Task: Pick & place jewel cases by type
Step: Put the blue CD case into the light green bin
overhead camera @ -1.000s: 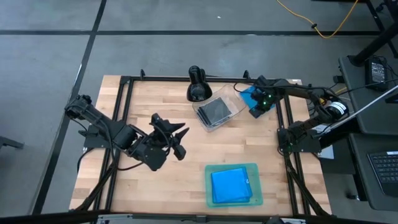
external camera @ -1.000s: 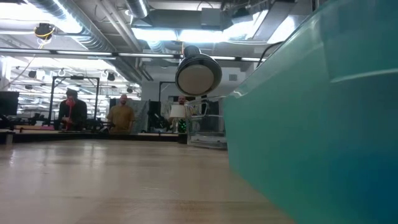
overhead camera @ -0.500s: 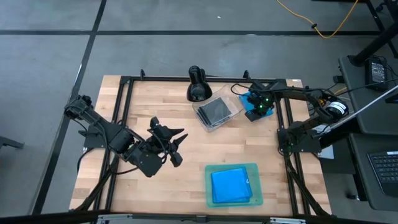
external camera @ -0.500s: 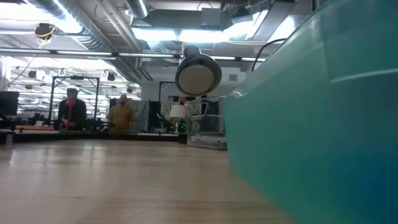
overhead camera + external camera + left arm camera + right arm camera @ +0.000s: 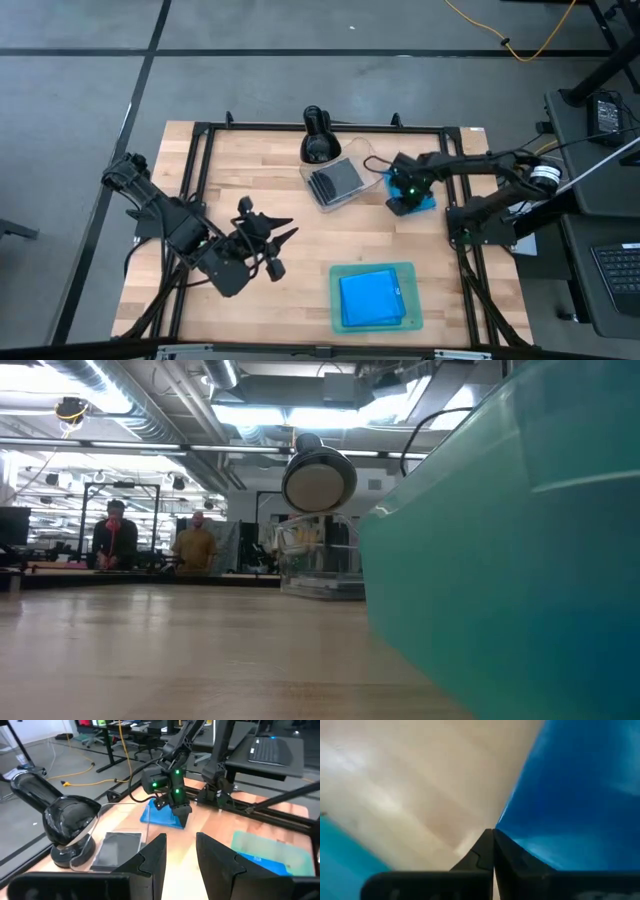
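One bright blue jewel case (image 5: 420, 204) sits on the table's far right part, under my right gripper (image 5: 402, 196), which is shut on it. Other blue cases (image 5: 372, 298) lie flat in the teal tray (image 5: 408, 272) near the table's near edge. Black-and-clear disc cases (image 5: 340, 180) lie in the clear tub (image 5: 322, 192), left of the right gripper. My left gripper (image 5: 275, 246) hovers open over the table's left-centre and touches nothing. My right gripper (image 5: 493, 838) pinches the blue jewel case by its edge (image 5: 506, 826) between the two shut fingers. It comes from above, slanting down. In the left wrist view the case (image 5: 159, 815) sits tilted, with its lower edge (image 5: 152, 821) on the table.
A black desk lamp on a round base stands at the far edge beside the tub. A black metal frame (image 5: 200, 180) runs around the table. Bare wood lies between my left gripper and the tray. People stand far off in the room (image 5: 118, 542).
My right gripper has moved from the far right corner toward the table's middle and near side, bringing the blue case along. The clear tub has been shifted and turned toward the left. My left arm has drawn back toward the near left, still open.
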Action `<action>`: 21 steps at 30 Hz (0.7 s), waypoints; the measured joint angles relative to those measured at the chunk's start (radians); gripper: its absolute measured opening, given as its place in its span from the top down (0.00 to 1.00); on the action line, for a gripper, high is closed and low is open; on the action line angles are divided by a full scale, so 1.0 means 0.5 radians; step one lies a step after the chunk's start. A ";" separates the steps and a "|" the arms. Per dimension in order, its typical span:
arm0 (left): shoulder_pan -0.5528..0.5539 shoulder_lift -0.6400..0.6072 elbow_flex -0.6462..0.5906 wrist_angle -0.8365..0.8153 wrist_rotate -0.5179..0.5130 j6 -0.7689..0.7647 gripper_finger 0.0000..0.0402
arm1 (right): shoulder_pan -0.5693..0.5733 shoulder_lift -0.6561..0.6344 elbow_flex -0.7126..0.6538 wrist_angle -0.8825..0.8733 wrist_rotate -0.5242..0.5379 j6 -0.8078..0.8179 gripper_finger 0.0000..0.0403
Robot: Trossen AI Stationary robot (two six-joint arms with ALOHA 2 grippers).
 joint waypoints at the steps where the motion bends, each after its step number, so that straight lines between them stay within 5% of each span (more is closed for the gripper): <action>1: -0.011 0.000 0.000 0.000 0.001 0.014 0.75 | 0.056 -0.011 -0.029 0.053 -0.023 0.060 0.99; 13: -0.041 0.001 0.000 -0.016 -0.030 0.049 0.75 | 0.665 -0.166 0.067 0.381 0.071 0.533 0.99; 21: -0.029 0.001 0.000 -0.018 -0.034 0.048 0.75 | 0.629 -0.336 0.295 -0.125 0.596 0.390 0.99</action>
